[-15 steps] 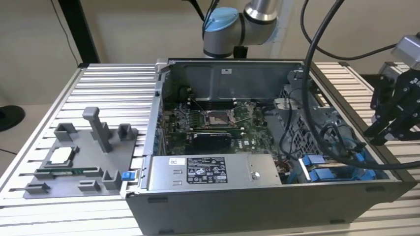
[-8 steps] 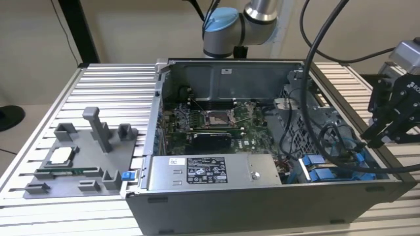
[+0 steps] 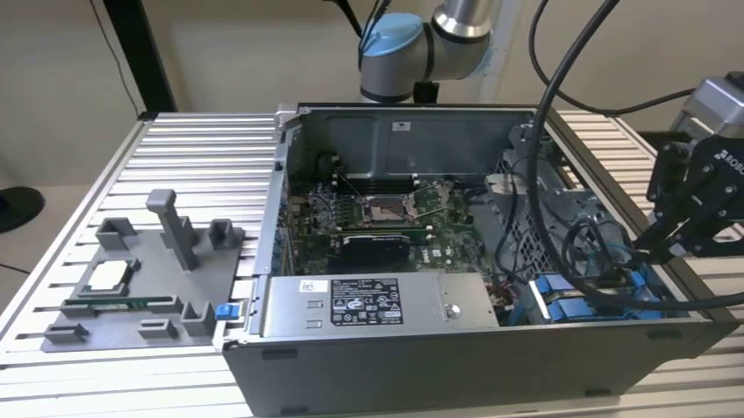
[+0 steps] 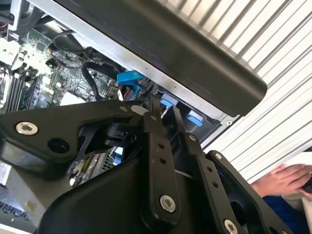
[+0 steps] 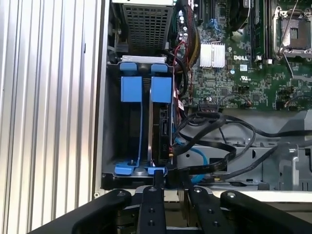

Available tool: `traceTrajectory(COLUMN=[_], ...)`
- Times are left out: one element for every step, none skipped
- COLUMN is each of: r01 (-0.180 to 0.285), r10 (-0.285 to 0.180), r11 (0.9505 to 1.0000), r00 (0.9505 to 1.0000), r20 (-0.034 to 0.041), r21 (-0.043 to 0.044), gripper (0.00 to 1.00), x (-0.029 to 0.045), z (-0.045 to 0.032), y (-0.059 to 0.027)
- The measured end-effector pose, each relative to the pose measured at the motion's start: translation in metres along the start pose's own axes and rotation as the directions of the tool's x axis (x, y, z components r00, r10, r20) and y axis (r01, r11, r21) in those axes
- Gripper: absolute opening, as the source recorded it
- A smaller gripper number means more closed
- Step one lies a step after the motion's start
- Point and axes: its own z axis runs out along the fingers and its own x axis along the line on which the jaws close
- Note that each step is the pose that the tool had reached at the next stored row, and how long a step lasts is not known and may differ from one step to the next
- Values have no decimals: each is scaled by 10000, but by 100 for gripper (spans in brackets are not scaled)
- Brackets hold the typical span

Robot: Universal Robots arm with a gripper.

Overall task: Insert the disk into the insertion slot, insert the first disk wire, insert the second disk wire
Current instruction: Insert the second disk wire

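Note:
An open computer case (image 3: 465,366) lies on a slatted table. In the first wrist view, the insertion slot (image 5: 113,122) is the metal bay with blue tabs at the case's corner. The disk (image 5: 162,127) stands on edge inside it, dark, in its blue carrier, in the compartment nearer the motherboard. A thin blue wire (image 5: 199,157) and black wires (image 5: 214,122) loop right beside the disk. My gripper (image 5: 170,181) hovers over the case wall at the bay's end, just above those wires. It also shows at the exterior view's right, gripper (image 3: 668,248), and in the second wrist view, gripper (image 4: 165,113).
A grey labelled power-supply box (image 3: 372,305) fills the case's front. A grey moulded parts tray (image 3: 145,283) lies at the exterior view's left. Thick black cables (image 3: 558,96) hang across the case. A person's hand (image 4: 282,178) rests beyond the table edge.

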Motion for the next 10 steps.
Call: traceTrajectory(r01=[-6, -13, -19, -25, -29, -32, -33, -34, -33, -34], r10=[6, 13, 19, 25, 29, 32, 33, 34, 33, 34], r11=[10000, 10000, 10000, 10000, 10000, 10000, 10000, 10000, 10000, 10000], r00=[10000, 10000, 10000, 9999, 9998, 9997, 9996, 9995, 9994, 9993], r20=[27, 60, 95, 148, 208, 256, 289, 323, 348, 372], r21=[-2, -3, -3, -3, -3, -3, -3, -3, -4, -3], gripper=[100, 100, 100, 100, 100, 100, 100, 100, 100, 100], x=[0, 0, 1, 1, 1, 1, 1, 1, 1, 1], z=[5, 11, 14, 19, 23, 27, 30, 32, 35, 37], y=[4, 8, 11, 14, 19, 22, 24, 25, 26, 27])
